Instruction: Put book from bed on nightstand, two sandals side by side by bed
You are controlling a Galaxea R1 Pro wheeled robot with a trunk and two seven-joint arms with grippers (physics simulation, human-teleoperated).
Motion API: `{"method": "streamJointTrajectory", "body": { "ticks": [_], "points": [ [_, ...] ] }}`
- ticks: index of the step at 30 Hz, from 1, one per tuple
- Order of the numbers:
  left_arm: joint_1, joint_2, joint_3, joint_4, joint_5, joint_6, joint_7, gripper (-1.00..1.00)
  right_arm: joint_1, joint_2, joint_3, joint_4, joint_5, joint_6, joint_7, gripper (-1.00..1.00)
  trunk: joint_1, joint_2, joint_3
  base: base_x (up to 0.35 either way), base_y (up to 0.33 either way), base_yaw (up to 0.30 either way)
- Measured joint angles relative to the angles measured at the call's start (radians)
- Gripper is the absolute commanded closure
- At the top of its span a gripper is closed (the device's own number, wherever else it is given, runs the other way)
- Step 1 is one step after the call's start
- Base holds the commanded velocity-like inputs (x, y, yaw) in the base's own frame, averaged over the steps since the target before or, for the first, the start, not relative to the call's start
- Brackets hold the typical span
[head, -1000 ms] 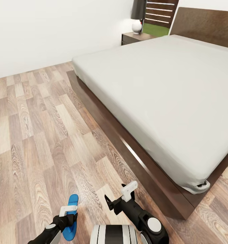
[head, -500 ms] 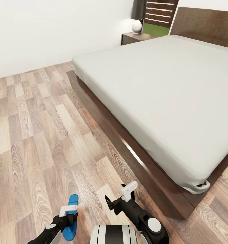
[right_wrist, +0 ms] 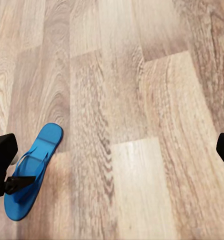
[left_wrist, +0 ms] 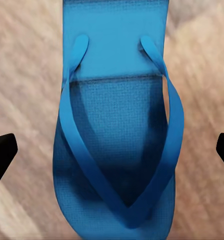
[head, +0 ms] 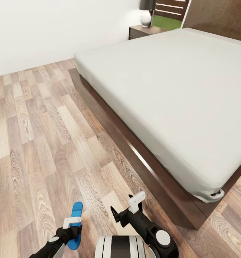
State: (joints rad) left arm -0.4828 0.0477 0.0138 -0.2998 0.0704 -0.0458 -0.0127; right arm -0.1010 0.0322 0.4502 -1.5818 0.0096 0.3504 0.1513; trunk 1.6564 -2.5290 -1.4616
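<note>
The blue sandal point(head: 75, 225) lay flat on the wood-plank floor point(head: 38, 143), close in front of my base and a little left of centre, heel end pointing away toward the far wall; in the left wrist view the sandal point(left_wrist: 117, 135) sat straps-up, squarely under the camera, with a dark fingertip showing out past each side of the sole. I read the left gripper point(head: 71, 222) as spread wide and empty, hovering directly above the sandal, lined up that way so the fingers could drop around the sole's narrow width. Whether it already touched the straps I could not tell. The right gripper point(head: 136, 201) hung a short way to the right, over bare floor, its fingers also apart and holding nothing, and the right wrist view caught the sandal point(right_wrist: 33, 170) off to one side with the other arm's fingers over it. Beyond that, the bed point(head: 163, 89) ran along the right, its dark platform edge near the right arm, so the sandal was already close to the bedside. The grey mattress showed no book on the part I could see. At the far end stood a nightstand point(head: 143, 31) with a small white lamp point(head: 146, 18) on it.
</note>
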Motion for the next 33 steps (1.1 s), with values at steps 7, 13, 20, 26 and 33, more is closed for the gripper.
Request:
{"method": "streamJointTrajectory", "body": {
  "ticks": [7,13,20,26,33],
  "points": [
    [0.0,0.0,0.0,-0.001,0.0,0.001,0.0,-1.0,0.0,0.0,0.0,0.0,0.0,0.0,0.0,-1.0,0.0,0.0,0.0,0.0,0.0,0.0],
    [0.0,0.0,0.0,-0.002,0.0,0.001,0.0,-1.0,0.0,0.0,0.0,0.0,0.0,0.0,0.0,-1.0,0.0,0.0,0.0,0.0,0.0,0.0],
    [0.0,0.0,0.001,-0.003,0.001,0.001,0.003,-1.0,0.0,0.0,0.0,0.0,0.0,0.0,0.0,-1.0,0.0,0.0,0.0,0.0,0.0,0.0],
    [0.0,0.0,0.001,-0.005,0.001,0.001,0.011,-1.0,0.0,0.0,0.0,0.0,0.0,0.001,0.001,-1.0,0.0,0.0,0.0,0.0,0.0,0.0],
    [0.0,-0.001,0.002,-0.015,0.002,0.003,0.018,-1.0,0.0,0.0,0.001,0.0,0.0,0.001,0.001,-1.0,0.0,0.0,0.0,0.0,0.0,0.0]
  ]
}}
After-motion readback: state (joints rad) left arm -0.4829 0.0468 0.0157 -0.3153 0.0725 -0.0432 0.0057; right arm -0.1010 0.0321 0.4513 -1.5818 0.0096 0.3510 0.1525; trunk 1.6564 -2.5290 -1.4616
